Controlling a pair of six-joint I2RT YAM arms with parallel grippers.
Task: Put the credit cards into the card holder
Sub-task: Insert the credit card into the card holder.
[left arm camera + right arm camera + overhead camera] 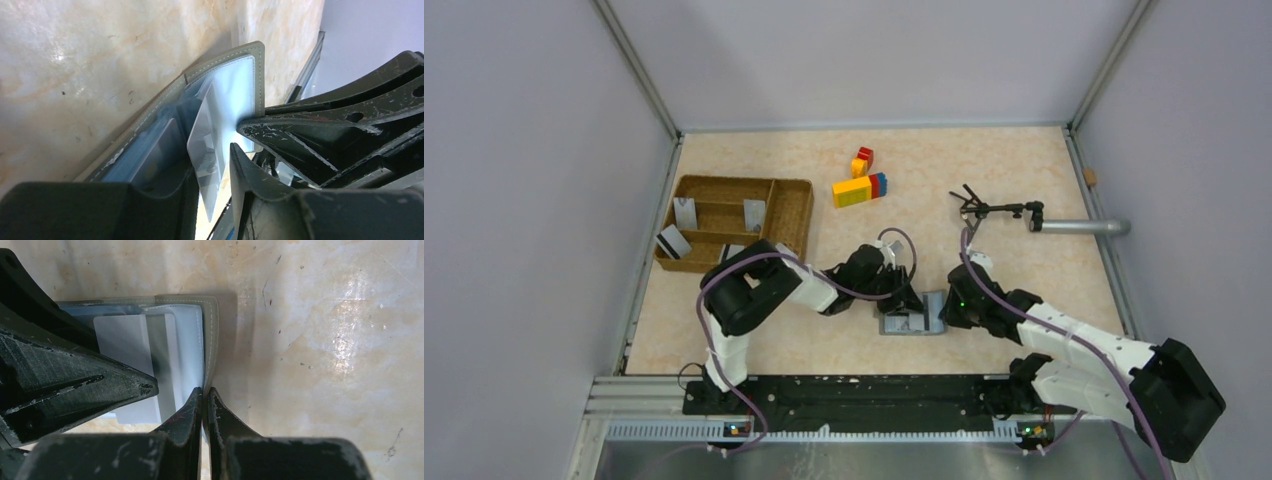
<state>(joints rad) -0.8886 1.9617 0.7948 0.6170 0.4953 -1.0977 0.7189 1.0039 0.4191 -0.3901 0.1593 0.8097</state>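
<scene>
The grey card holder point(912, 322) lies open on the table between both arms, its grey-blue inner panels point(150, 150) showing. A silver-grey credit card point(206, 145) stands partly in its pocket, also seen as a pale card point(131, 347) in the right wrist view. My left gripper point(215, 165) is open around that card, with a gap between the card and the right finger. My right gripper point(205, 390) is shut on the holder's stitched outer edge point(213, 335). More credit cards point(685, 212) point(754, 214) point(672, 242) sit in the wicker tray.
The brown wicker compartment tray point(792, 212) stands at the back left. Coloured toy blocks point(860, 187) lie behind the holder. A black clamp point(994, 210) on a metal tube point(1081, 227) reaches in from the right wall. Both arms crowd the holder.
</scene>
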